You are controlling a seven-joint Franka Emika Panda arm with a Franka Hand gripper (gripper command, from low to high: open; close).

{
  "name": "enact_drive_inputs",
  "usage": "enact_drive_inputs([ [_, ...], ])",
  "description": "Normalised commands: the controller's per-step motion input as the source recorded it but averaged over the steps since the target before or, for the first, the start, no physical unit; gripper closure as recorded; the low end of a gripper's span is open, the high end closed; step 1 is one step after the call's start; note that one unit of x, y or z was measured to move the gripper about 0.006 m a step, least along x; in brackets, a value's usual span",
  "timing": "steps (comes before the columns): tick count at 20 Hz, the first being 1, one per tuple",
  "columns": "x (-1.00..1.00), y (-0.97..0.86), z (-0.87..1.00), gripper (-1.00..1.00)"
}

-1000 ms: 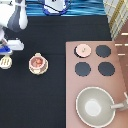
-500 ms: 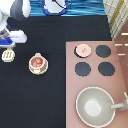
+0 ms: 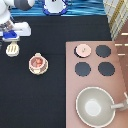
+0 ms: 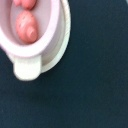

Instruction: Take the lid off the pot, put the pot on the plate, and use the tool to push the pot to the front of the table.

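Item, gripper [image 3: 11,36]: I have it at the exterior view's left edge, upper part, holding the tool [image 3: 12,49]. Its fingers are closed on the tool's handle.

Item, tool: cream spatula held up off the tabletop [image 3: 45,100], slotted blade toward the exterior view's bottom, handle in the hand.

Item, pot [image 3: 37,62]: uncovered, reddish inside showing, seated on the plate [image 3: 31,67], whose cream rim peeks out around it. It sits near the tool, toward the exterior view's right and bottom. My wrist view catches the pot [image 4: 30,25] with one side tab and the plate [image 4: 62,40] rim beneath.

Item, lid [image 3: 83,49]: already off, resting on the stove panel [image 3: 120,80] on top of a burner [image 3: 103,50], well apart from the pot.

Item, grey sink [image 3: 95,106]: beside the burners, untouched.

Handling note, my judgement: the step in hand is carrying the tool to the pot. I would hold the handle squarely, keeping the blade level and pointing away from the hand, so it can meet the pot's wall flat and not tip it off the plate.
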Motion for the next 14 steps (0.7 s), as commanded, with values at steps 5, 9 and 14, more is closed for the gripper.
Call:
enact_drive_inputs([
  [5,-1.0,0.61,-0.42,1.0],
  [9,-1.0,0.55,-0.55,1.0],
  [14,-1.0,0.51,-0.7,1.0],
])
